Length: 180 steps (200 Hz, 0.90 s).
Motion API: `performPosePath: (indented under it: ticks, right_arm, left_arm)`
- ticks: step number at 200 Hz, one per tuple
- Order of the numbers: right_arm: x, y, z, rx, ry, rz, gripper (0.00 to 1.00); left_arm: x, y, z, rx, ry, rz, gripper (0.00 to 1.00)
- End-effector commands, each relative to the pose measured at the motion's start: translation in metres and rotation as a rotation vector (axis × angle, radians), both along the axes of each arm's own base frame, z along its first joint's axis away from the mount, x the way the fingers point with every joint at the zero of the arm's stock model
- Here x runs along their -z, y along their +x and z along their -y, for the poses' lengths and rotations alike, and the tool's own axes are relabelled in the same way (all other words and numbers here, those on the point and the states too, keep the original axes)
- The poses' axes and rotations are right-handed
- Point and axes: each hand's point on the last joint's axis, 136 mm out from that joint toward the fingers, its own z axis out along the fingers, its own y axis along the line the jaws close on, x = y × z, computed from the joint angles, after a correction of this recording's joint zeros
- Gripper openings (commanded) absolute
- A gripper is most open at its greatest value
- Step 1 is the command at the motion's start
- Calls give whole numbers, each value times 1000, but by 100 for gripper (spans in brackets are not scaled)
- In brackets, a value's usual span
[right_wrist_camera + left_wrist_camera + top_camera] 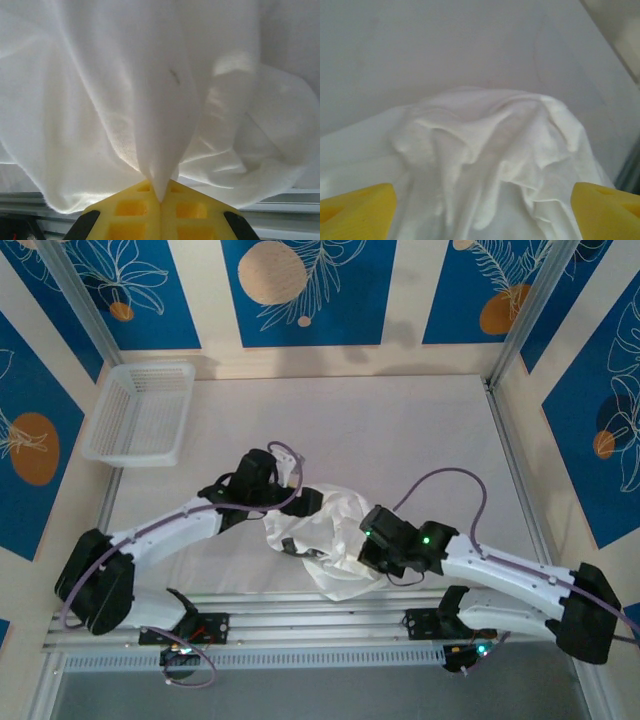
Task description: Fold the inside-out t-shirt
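T-shirt (335,530) loc.? — Tech A

Near-centre of tabletop (400,420), crumpled in one heap btwn the two arms. Near edge of heap reaches the metal rail (320,608) along the front. White mesh basket (140,410) sits far left, well apart from the cloth. — Tech B

Status, right end effector (368,543)? — Tech A

Closed on T-shirt. Ref. right wrist view: yellow fingers (135,212) meet tip to tip w/ a fold of cloth pinched btwn them. Fold rises from the tips as a narrow peak; rest of T-shirt (100,110) hangs in loose folds on either side. Small dark fleck on the cloth approx. mid-frame; can't ID it. Rail (280,212) visible under the cloth edge. — Tech B

Status, left end effector (312,502)? — Tech A

Wide apart, nothing gripped. Ref. left wrist view: yellow fingers (355,207) sit at the two bottom corners, far from each other. T-shirt (485,150) is bunched btwn and ahead of them, w/ creases running toward the camera. Bare tabletop (445,45) lies beyond the heap. Overhead view: tips are at the heap's upper-left edge. Contact btwn fingers and cloth: can't tell. — Tech B

Neck label? — Tech A

Can't locate; cloth too wrinkled. — Tech B
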Motion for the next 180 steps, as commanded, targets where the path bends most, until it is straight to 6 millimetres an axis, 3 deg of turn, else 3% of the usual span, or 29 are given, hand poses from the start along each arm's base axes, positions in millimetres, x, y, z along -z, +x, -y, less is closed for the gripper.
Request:
performPosePath:
  ticks: [1, 30, 45, 53, 69, 83, 93, 121, 153, 180]
  right_arm:
    - [-3, 4, 4, -8, 43, 60, 0]
    - [-10, 4, 9, -2, 101, 100, 0]
    - [-5, 0, 21, 37, 92, 91, 2]
    - [-1, -3, 29, 70, 82, 77, 6]
    - [2, -7, 38, 92, 87, 70, 10]
    - [3, -9, 42, 98, 92, 69, 12]
    - [5, -11, 45, 97, 88, 64, 13]
    - [6, -13, 48, 84, 76, 56, 18]
    - [-2, -10, 54, 69, 39, 91, 24]
    - [-17, -2, 45, -21, 46, 160, 34]
  left_arm:
    - [-7, -36, 49, 276, -93, -113, 88]
    - [38, -33, 63, 189, -12, -277, 89]
    - [56, -27, 63, 147, 46, -283, 85]
    - [63, -22, 61, 119, 80, -269, 79]
    - [72, -12, 53, 58, 137, -244, 57]
    - [74, -6, 48, 30, 166, -217, 31]
    - [73, -5, 46, 30, 175, -202, 22]
    - [65, -10, 50, 77, 145, -180, 20]
    - [55, -15, 52, 103, 86, -158, 6]
    - [42, -18, 59, 134, 36, -142, 2]
